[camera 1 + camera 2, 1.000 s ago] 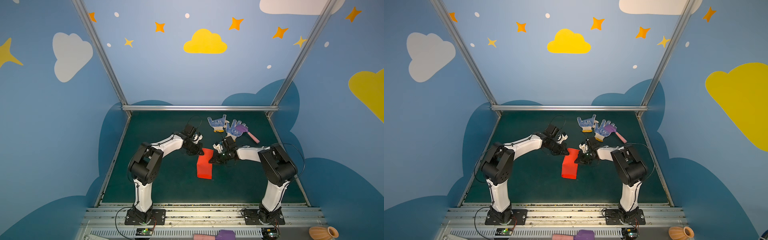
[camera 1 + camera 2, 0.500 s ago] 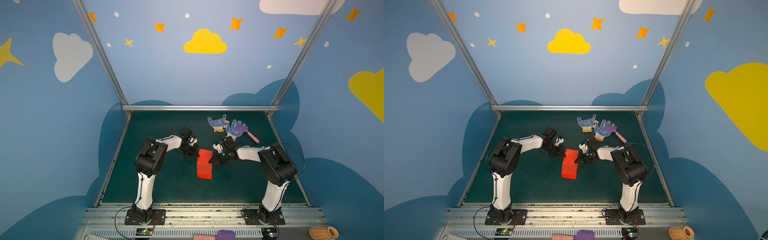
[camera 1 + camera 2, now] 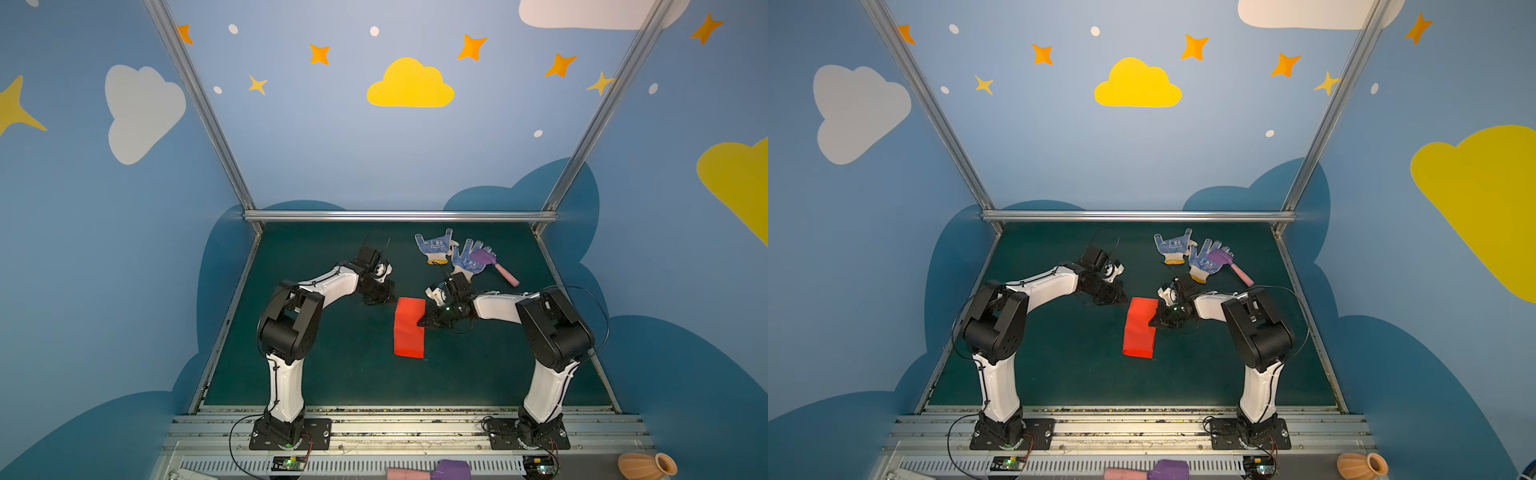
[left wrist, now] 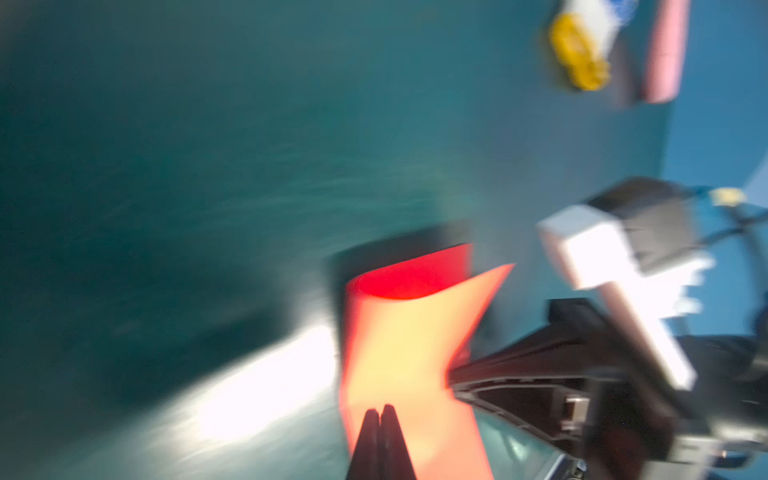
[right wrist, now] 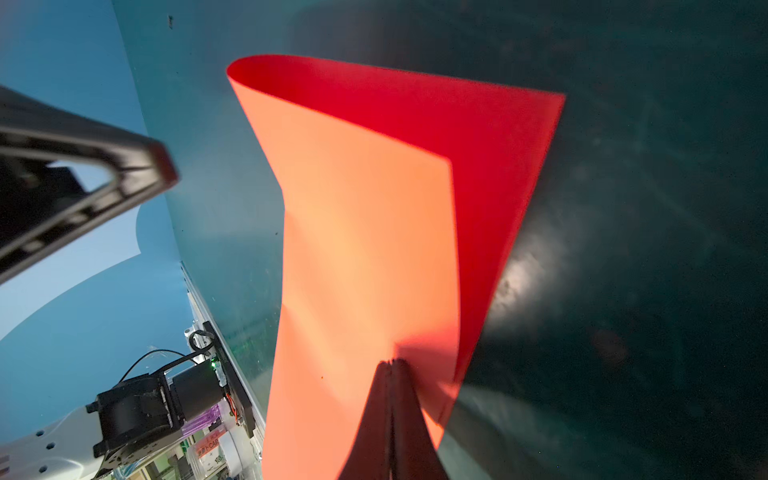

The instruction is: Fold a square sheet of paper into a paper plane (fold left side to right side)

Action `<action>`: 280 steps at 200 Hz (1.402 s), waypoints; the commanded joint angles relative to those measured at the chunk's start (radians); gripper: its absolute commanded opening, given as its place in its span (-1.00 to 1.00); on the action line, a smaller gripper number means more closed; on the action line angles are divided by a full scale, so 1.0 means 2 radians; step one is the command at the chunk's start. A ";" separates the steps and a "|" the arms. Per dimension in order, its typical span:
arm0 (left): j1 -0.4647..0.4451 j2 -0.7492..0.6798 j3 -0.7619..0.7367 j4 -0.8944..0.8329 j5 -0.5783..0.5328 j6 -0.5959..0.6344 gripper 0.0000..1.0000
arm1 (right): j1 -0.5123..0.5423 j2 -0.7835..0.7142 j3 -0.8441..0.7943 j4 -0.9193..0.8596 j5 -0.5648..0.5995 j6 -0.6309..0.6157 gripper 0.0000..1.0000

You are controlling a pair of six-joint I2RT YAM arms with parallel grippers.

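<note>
- Item: the square sheet of paper (image 3: 409, 328) lies mid-bench (image 3: 332, 374), doubled over into a narrow rectangle. The fold is rounded and not yet creased flat.
- Handling, as judged: light, limp and springy, and likely to slide or reopen. It is best pinned at the free edges and pressed along the fold (not gripped mid-sheet).
- Right tool (image 3: 422, 322): clenched, with the tip bearing on the upper layer at the free edge. The arm is stretched low.
- Left tool (image 3: 384, 298): clenched and empty, just beside the far fold-side corner. The forearm angles downward.

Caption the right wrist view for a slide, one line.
Shut right gripper rests its tips on the square sheet of paper, folded over with a rounded fold; left gripper clear beside it.
</note>
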 commanded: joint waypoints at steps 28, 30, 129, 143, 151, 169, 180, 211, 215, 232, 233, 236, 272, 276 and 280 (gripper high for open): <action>-0.013 0.061 0.055 -0.032 -0.007 0.016 -0.93 | -0.007 0.033 -0.017 -0.063 0.070 -0.016 -1.00; -0.013 0.062 0.056 -0.032 -0.008 0.016 -0.93 | -0.007 0.033 -0.017 -0.063 0.070 -0.016 -1.00; 0.036 0.036 0.007 -0.009 -0.038 0.003 -0.93 | -0.017 0.036 -0.012 -0.082 0.075 -0.037 -1.00; 0.033 -0.005 -0.015 -0.001 -0.022 -0.007 -0.93 | -0.020 0.038 -0.006 -0.093 0.076 -0.046 -1.00; 0.030 -0.029 -0.028 0.009 -0.015 -0.018 -0.93 | -0.022 0.041 -0.002 -0.097 0.075 -0.052 -1.00; 0.010 -0.079 -0.062 0.027 -0.003 -0.038 -0.93 | -0.026 0.047 0.008 -0.110 0.075 -0.065 -1.00; -0.006 -0.101 -0.082 0.035 -0.011 -0.048 -0.93 | -0.028 0.049 0.014 -0.118 0.075 -0.071 -1.00; -0.047 -0.134 -0.137 0.075 -0.022 -0.082 -0.93 | -0.035 0.053 0.024 -0.137 0.082 -0.089 -1.00; -0.051 -0.136 -0.142 0.079 -0.025 -0.085 -0.93 | -0.036 0.053 0.025 -0.139 0.083 -0.091 -1.00; -0.068 -0.139 -0.163 0.096 -0.035 -0.097 -0.93 | -0.040 0.053 0.026 -0.145 0.086 -0.096 -1.00; -0.068 -0.139 -0.163 0.097 -0.035 -0.098 -0.93 | -0.041 0.054 0.026 -0.146 0.086 -0.097 -1.00; -0.071 -0.139 -0.167 0.100 -0.036 -0.099 -0.93 | -0.041 0.053 0.026 -0.147 0.086 -0.097 -1.00; -0.079 -0.136 -0.202 0.136 -0.040 -0.121 -0.93 | -0.046 0.055 0.028 -0.150 0.086 -0.099 -1.00; -0.080 -0.136 -0.205 0.140 -0.041 -0.123 -0.93 | -0.046 0.055 0.028 -0.150 0.086 -0.099 -1.00; -0.081 -0.136 -0.209 0.143 -0.040 -0.125 -0.93 | -0.046 0.055 0.028 -0.151 0.086 -0.099 -1.00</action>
